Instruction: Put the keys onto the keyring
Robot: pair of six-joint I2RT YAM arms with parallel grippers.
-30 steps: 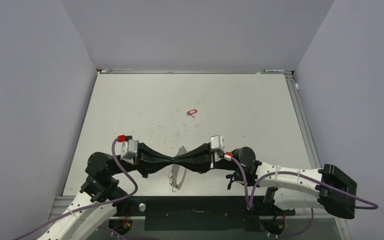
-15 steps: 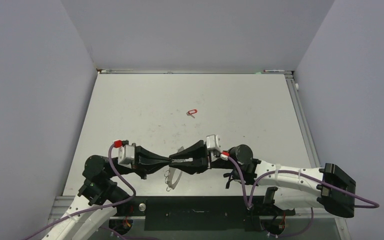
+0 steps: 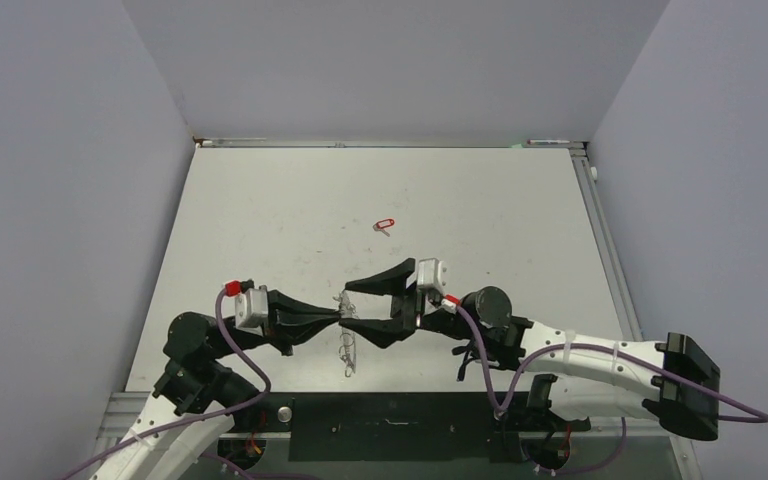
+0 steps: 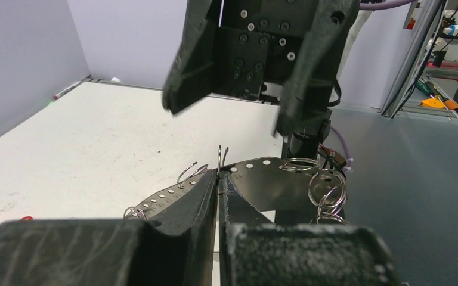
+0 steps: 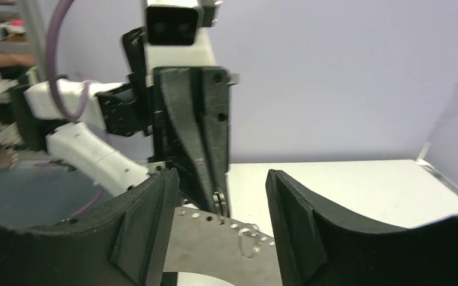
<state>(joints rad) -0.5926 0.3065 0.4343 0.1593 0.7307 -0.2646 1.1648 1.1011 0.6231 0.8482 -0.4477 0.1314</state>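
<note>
The keyring point(image 3: 347, 349), a flat pale hoop with wire loops round its rim, hangs above the near table edge. My left gripper point(image 3: 340, 313) is shut on its upper rim, pinching beside a wire loop point(image 4: 222, 156). In the left wrist view the keyring point(image 4: 277, 186) spreads out past my shut left gripper point(image 4: 219, 176). My right gripper point(image 3: 361, 311) faces it, jaws open, one to each side of the rim without touching. The right wrist view shows the keyring point(image 5: 212, 244) between the open right gripper point(image 5: 222, 182) fingers. A key with a red tag point(image 3: 384, 224) lies mid-table.
The white table point(image 3: 480, 210) is walled in on three sides by grey panels. A black strip point(image 3: 390, 410) runs along the near edge between the arm bases. Purple cables point(image 3: 245, 350) loop beside both wrists.
My right gripper has opened and let go of the keyring. My left gripper has closed on the rim and now holds the keyring alone; it hangs more edge-on.
</note>
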